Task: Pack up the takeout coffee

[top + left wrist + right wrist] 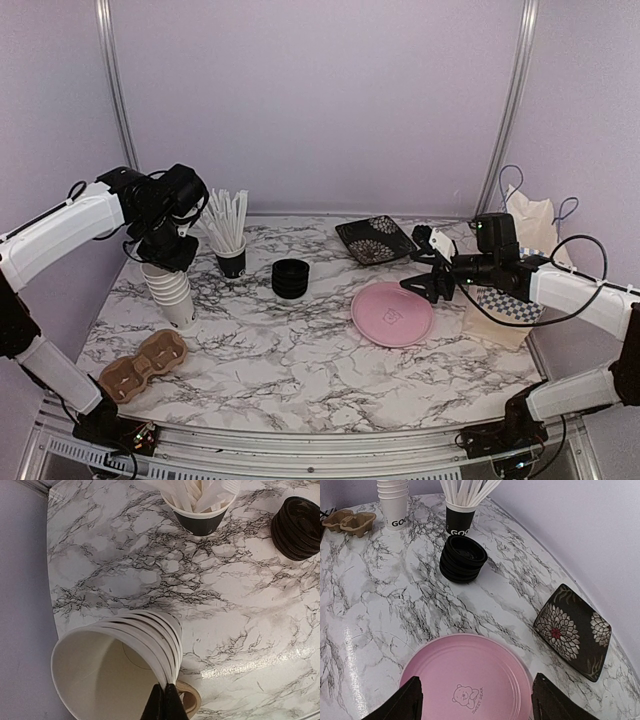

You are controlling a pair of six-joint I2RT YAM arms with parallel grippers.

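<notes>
A stack of white paper cups (172, 290) stands at the table's left, and in the left wrist view (115, 665) I look into the top cup. My left gripper (166, 256) is shut on the top cup's rim, its fingertips (165, 702) pinching the wall. A brown cardboard cup carrier (143, 365) lies near the front left, partly showing behind the fingers (192, 697). A stack of black lids (291, 278) sits mid-table. My right gripper (432, 282) is open and empty, hovering over the far edge of a pink plate (470, 675).
A black cup of white stirrers (230, 240) stands behind the cup stack. A black floral square plate (376, 239) lies at the back. A checkered white paper bag (505, 305) sits at the right edge.
</notes>
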